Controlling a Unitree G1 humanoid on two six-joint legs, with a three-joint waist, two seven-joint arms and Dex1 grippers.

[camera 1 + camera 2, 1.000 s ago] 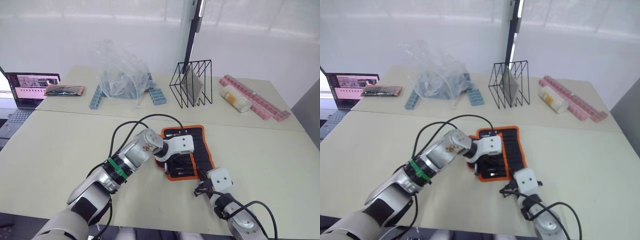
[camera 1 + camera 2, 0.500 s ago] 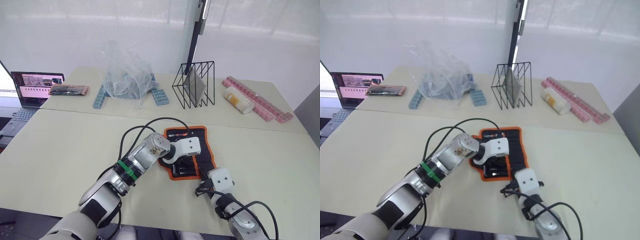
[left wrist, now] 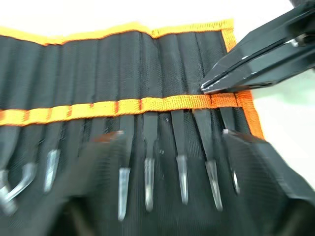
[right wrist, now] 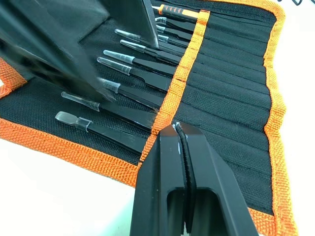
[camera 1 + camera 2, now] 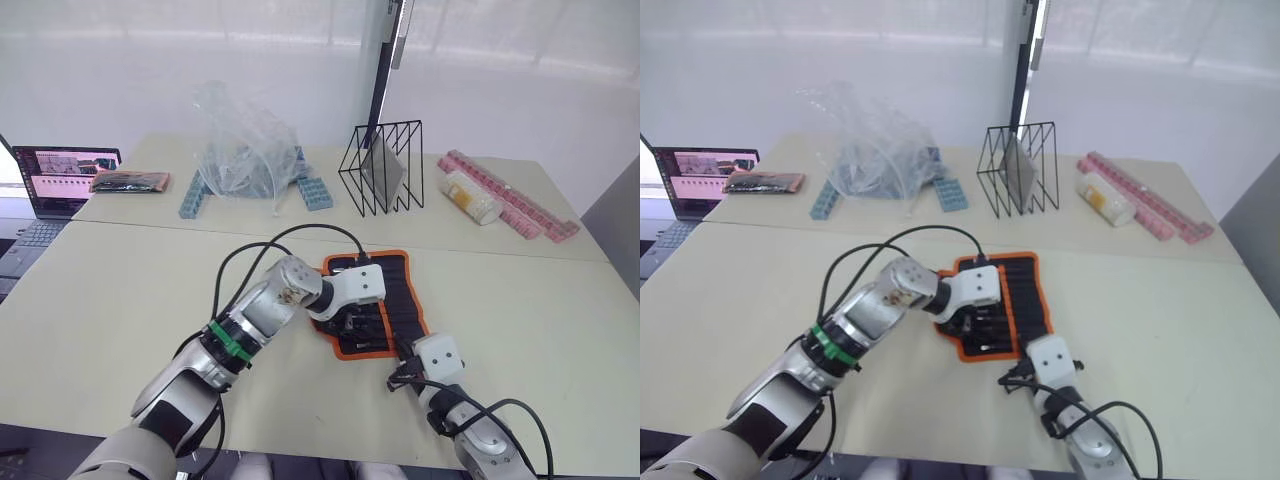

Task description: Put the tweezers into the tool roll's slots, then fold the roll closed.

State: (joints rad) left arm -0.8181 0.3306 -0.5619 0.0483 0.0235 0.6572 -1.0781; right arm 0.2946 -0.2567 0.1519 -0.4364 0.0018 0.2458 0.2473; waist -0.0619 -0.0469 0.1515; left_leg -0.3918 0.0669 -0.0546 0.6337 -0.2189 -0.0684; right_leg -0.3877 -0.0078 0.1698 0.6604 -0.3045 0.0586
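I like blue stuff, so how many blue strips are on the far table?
2. One blue strip pokes out left of the clear plastic bag, one on its right. The bag may hide more.

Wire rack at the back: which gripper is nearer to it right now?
Left. The left gripper is over the tool roll, on the side toward the wire rack. The right gripper touches the roll's orange strip at its near end, farther from the rack.
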